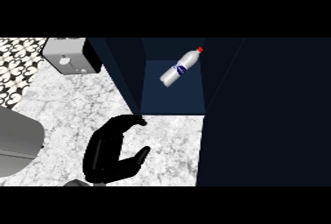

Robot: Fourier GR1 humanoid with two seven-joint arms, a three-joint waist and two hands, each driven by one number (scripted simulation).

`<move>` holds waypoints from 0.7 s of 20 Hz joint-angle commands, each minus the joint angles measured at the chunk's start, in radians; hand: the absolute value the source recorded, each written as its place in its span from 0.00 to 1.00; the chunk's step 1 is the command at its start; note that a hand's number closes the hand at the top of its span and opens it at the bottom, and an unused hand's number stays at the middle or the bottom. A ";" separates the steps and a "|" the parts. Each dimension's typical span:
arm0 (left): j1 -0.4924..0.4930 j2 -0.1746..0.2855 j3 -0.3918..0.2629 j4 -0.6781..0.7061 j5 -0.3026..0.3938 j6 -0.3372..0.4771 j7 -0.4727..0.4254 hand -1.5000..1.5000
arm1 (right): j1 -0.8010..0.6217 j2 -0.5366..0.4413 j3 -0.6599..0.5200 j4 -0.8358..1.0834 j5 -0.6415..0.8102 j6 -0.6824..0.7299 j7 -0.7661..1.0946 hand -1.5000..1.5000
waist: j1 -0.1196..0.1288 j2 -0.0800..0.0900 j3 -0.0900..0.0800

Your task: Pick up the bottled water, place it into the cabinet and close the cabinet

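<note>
The bottled water (180, 68), white with a red cap and a blue label, lies tilted on the blue floor of the open cabinet (173, 98), cap towards the upper right. My left hand (107, 153) is over the counter in front of the cabinet's left side. Its fingers are relaxed and arched, with the fingertips (137, 120) at the lower corner of the cabinet's left panel (123, 74), and it holds nothing. A large dark door panel (265, 113) fills the right side of the view. My right hand does not show.
A grey box-shaped appliance (66, 56) stands at the back left against the patterned tile wall (16, 61). A grey rounded object (16, 142) sits at the left edge. White marble counter (71, 105) lies between them and my hand.
</note>
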 commanded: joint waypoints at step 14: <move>0.329 0.221 0.205 -0.254 0.190 -0.144 -0.021 0.00 | -0.069 -0.112 0.368 -0.203 0.246 0.092 0.134 1.00 | 0.008 -0.009 -0.008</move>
